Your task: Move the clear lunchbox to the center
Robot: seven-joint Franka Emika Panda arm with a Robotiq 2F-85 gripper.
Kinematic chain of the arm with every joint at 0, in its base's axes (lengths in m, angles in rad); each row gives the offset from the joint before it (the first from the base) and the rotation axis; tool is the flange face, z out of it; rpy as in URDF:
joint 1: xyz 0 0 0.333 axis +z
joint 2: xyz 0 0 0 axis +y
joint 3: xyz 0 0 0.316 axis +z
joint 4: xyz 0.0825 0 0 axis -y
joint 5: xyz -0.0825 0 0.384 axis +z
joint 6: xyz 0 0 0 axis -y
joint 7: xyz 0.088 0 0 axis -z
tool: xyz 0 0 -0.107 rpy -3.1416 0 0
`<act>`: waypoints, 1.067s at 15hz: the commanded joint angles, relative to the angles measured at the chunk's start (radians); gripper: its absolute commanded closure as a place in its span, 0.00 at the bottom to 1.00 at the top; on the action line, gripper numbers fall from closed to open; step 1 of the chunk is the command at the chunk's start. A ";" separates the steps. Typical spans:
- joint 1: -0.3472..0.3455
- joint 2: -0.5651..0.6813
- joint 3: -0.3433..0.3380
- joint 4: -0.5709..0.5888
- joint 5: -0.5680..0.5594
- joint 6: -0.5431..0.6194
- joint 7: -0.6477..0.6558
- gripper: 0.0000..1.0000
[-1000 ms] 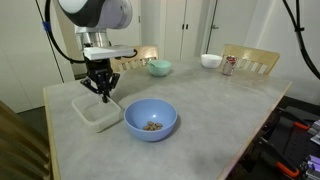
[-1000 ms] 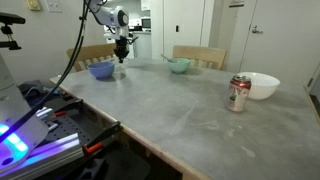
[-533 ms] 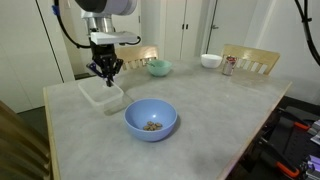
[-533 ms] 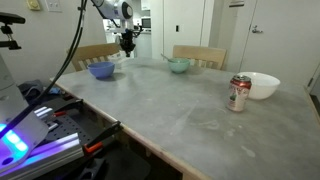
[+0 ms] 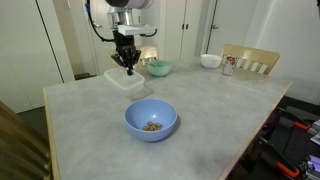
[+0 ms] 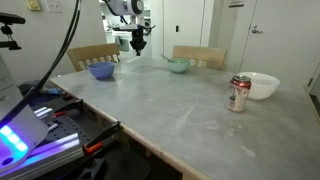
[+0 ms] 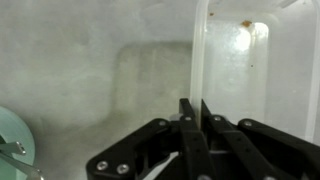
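Containers first: the clear lunchbox is pinched by one wall in the pincer, whose fingers are clamped together on that thin upright wall in the wrist view. The lunchbox seems raised off the desk, with a square shadow lying on the surface beside it. It hangs over the far part of the desk, just beside the small teal bowl and apart from it. Inside, only a small brownish speck shows near one corner. The blue bowl stands well apart, well in from the near edge, with a little heap of brown bits at its bottom. A white bowl and a can sit side by side at the far edge, in front of a chair; what the white bowl holds cannot be told, but what looks like a spoon sticks out of the teal one. A broad stretch of grey surface lies between the blue bowl and the can.
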 commanded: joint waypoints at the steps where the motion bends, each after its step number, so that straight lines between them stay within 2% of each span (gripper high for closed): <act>1: -0.038 -0.142 -0.010 -0.237 -0.036 0.059 -0.094 0.98; 4: -0.069 -0.223 -0.002 -0.363 -0.064 0.071 -0.163 0.98; 5: -0.053 -0.116 -0.003 -0.207 -0.052 0.023 -0.116 0.92; 8: -0.067 -0.177 -0.001 -0.294 -0.057 0.036 -0.142 0.92; 11: -0.067 -0.189 0.001 -0.312 -0.057 0.045 -0.143 0.92; 12: -0.064 -0.182 -0.006 -0.310 -0.062 0.038 -0.129 0.98; 16: -0.071 -0.177 -0.043 -0.321 -0.080 -0.016 -0.071 0.98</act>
